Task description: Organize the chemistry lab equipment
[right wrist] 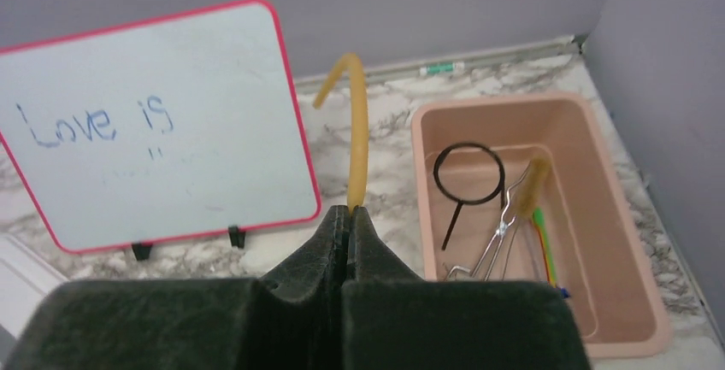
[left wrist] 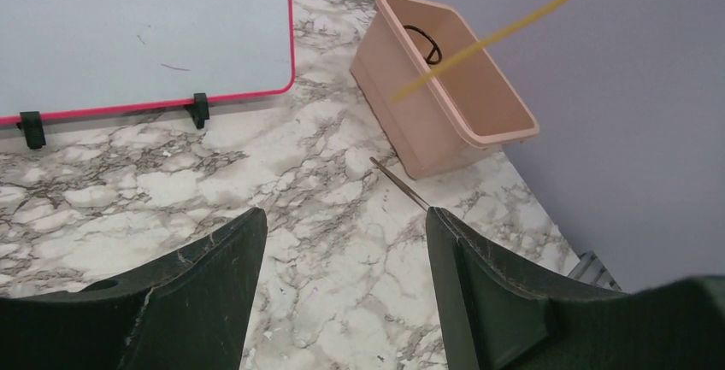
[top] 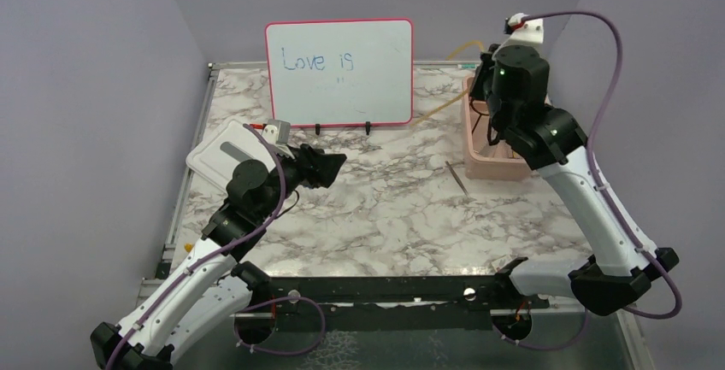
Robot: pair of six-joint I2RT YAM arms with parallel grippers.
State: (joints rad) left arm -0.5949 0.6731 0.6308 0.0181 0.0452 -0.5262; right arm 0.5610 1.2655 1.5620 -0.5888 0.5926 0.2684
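I have the amber rubber tube (right wrist: 359,131) clenched in the right gripper (right wrist: 349,212), its free end arching up and curling left, just left of the pink bin (right wrist: 504,101) at the far right of the table. Inside that bin lie the black wire ring (right wrist: 468,172) and the metal forceps (right wrist: 500,233), and a thin metal rod (left wrist: 397,180) rests on the marble just beside its near-left corner. My left gripper (left wrist: 346,216) hangs released over the left-centre of the table, nothing between its fingers.

Centre: bare marble table (top: 385,216), passable | Back: whiteboard (top: 338,71) upright, blocks | Right: pink bin (left wrist: 402,118), thin metal rod (left wrist: 399,184) flat beside it | Overhead: amber tube (right wrist: 358,131) arcs between whiteboard and bin | Left: white lid (top: 214,152)
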